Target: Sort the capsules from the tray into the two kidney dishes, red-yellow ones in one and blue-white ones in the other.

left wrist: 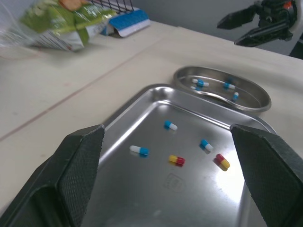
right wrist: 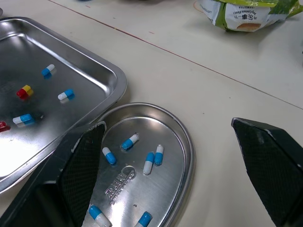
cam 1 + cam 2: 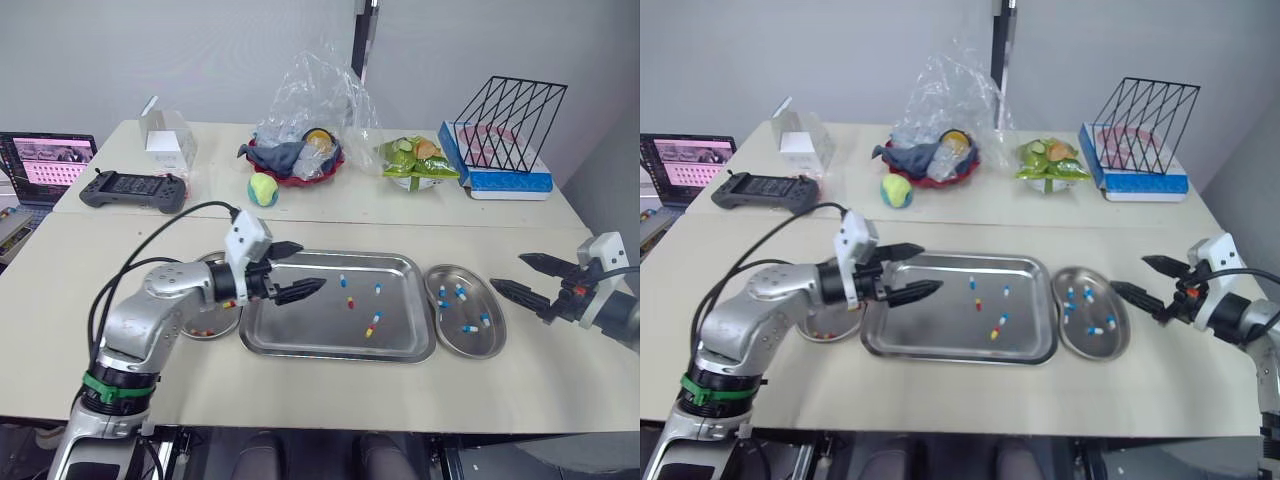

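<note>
The left gripper [image 3: 313, 266] hovered over the left end of the tray [image 3: 330, 351], its two black fingers [image 1: 80, 161] spread wide, holding and touching nothing. The right gripper [image 3: 506, 271] hung over the bench [image 3: 330, 400] just right of the right kidney dish [image 3: 478, 343]; its fingers [image 2: 265, 161] were also spread wide and empty.

Five capsules lay loose on the tray floor: three blue-white capsules [image 1: 139, 150] and two red-yellow capsules [image 1: 176, 160], scattered toward the tray's middle and right. The right kidney dish, just beside the tray's right edge, held six more blue-white ones. The left kidney dish [image 3: 215, 333] sat at the tray's left edge, partly hidden behind the left arm; a few red-yellow ones showed in it, but their number could not be counted.
</note>
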You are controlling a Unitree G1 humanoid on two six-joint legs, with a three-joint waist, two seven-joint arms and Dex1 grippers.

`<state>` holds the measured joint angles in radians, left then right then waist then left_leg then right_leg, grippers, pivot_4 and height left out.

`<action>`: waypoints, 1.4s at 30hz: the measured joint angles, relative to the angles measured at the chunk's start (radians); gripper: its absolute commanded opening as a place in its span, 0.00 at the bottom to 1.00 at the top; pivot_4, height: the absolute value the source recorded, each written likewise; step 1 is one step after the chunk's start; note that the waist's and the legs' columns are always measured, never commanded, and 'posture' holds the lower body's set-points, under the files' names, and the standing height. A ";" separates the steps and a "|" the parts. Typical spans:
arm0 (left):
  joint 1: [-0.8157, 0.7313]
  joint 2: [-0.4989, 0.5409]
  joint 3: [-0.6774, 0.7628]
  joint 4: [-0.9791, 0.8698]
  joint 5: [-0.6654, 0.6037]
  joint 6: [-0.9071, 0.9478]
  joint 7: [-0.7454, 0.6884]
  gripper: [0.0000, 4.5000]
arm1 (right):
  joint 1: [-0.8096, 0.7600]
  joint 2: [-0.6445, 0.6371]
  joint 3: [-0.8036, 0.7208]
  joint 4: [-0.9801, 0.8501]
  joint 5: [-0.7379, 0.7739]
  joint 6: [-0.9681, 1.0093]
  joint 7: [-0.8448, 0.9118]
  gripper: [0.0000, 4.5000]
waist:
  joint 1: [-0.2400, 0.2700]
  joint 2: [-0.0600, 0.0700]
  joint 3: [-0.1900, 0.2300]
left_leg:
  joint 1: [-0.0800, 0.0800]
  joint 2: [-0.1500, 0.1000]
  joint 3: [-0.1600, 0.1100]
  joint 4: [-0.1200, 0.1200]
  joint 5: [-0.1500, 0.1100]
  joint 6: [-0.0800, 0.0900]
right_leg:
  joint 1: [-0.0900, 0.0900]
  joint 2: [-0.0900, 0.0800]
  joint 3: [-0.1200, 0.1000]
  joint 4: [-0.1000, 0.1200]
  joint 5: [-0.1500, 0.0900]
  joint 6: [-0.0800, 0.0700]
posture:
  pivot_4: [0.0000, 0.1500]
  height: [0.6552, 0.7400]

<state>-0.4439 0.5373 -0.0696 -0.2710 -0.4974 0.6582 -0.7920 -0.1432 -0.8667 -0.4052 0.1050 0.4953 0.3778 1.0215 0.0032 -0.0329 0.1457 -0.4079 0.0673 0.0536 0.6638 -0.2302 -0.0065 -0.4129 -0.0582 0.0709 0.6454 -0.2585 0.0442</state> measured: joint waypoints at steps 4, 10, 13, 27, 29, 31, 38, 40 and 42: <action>-0.020 -0.097 -0.065 0.004 0.090 0.001 0.137 0.99 | 0.018 0.005 -0.011 -0.018 0.001 0.000 -0.004 1.00 | 0.005 0.000 0.000 | 0.000 -0.001 0.000 0.000 0.000 0.000 | 0.001 0.000 0.000 -0.001 0.000 0.000 | 1.00 0.92; -0.026 -0.191 -0.148 0.024 0.195 0.044 0.269 0.99 | 0.034 0.008 -0.020 -0.026 0.001 0.000 -0.015 1.00 | 0.008 0.000 0.000 | 0.001 -0.001 -0.001 0.001 0.000 0.000 | 0.003 -0.001 0.000 -0.002 0.000 0.000 | 1.00 0.92; -0.026 -0.241 -0.187 0.010 0.220 0.093 0.325 0.99 | 0.034 0.009 -0.020 -0.035 0.002 0.000 -0.020 1.00 | 0.009 0.000 0.000 | 0.001 -0.002 -0.002 0.001 0.000 0.000 | 0.004 0.000 0.000 -0.002 0.000 0.000 | 1.00 0.92; -0.027 -0.296 -0.308 -0.005 0.306 0.171 0.389 0.99 | 0.042 0.008 -0.034 -0.040 0.001 0.017 -0.019 1.00 | 0.009 0.000 0.000 | 0.001 -0.003 -0.004 0.001 0.000 0.000 | 0.005 0.000 0.000 -0.003 0.000 0.000 | 1.00 0.92; -0.027 -0.302 -0.318 0.001 0.308 0.179 0.386 0.99 | 0.042 0.006 -0.034 -0.043 0.001 0.018 -0.017 1.00 | 0.009 0.000 0.000 | 0.002 -0.003 -0.004 0.001 0.000 0.000 | 0.006 0.000 0.000 -0.003 0.000 0.001 | 1.00 0.92; -0.027 -0.308 -0.320 0.011 0.308 0.186 0.385 0.99 | 0.042 0.002 -0.034 -0.043 0.001 0.020 -0.012 1.00 | 0.008 0.000 0.000 | 0.002 -0.003 -0.004 0.001 0.000 0.000 | 0.006 0.000 0.000 -0.003 0.000 0.001 | 1.00 0.92; -0.027 -0.309 -0.328 0.089 0.349 0.195 0.395 0.73 | 0.039 -0.012 -0.034 -0.042 0.000 0.022 0.001 1.00 | 0.008 0.000 0.000 | 0.002 -0.003 -0.005 0.001 0.000 0.000 | 0.006 0.000 0.000 -0.003 0.000 0.001 | 1.00 0.92; -0.027 -0.312 -0.328 0.107 0.360 0.185 0.395 0.60 | 0.039 -0.012 -0.034 -0.042 0.000 0.022 0.001 1.00 | 0.009 0.000 0.000 | 0.002 -0.003 -0.005 0.001 0.000 0.000 | 0.007 0.000 0.000 -0.004 0.000 0.001 | 1.00 0.92; -0.026 -0.322 -0.329 0.117 0.365 0.174 0.394 0.43 | 0.039 -0.013 -0.034 -0.042 0.000 0.022 0.001 1.00 | 0.009 0.000 0.000 | 0.002 -0.003 -0.005 0.001 0.000 0.000 | 0.007 -0.001 0.000 -0.004 0.000 0.001 | 1.00 0.92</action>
<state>-0.4704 0.2156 -0.3983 -0.1543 -0.1329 0.8325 -0.3982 -0.1044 -0.8792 -0.4396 0.0625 0.4950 0.3996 1.0229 0.0122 -0.0328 0.1456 -0.4056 0.0639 0.0485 0.6644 -0.2302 -0.0065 -0.4057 -0.0588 0.0704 0.6417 -0.2589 0.0450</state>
